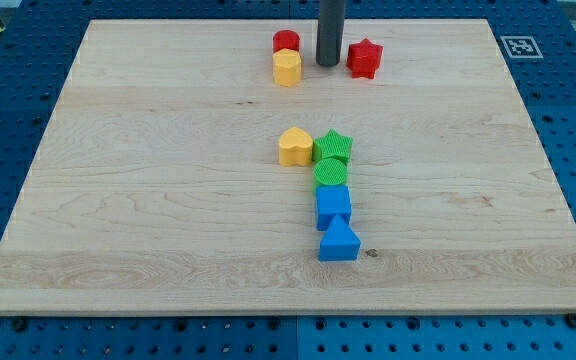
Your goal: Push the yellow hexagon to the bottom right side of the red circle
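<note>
The yellow hexagon [287, 68] sits near the view's top centre, touching the lower edge of the red circle [286, 42]. My tip [329, 64] stands just to the right of the hexagon, with a small gap between them, and to the left of the red star [365, 59]. The rod rises out of the view's top.
A yellow heart [295, 147] lies mid-board, touching a green star [334, 146]. Below them run a green circle [331, 173], a blue square-like block [333, 207] and a blue triangle [339, 242] in a column. The wooden board [118, 200] rests on a blue pegboard table.
</note>
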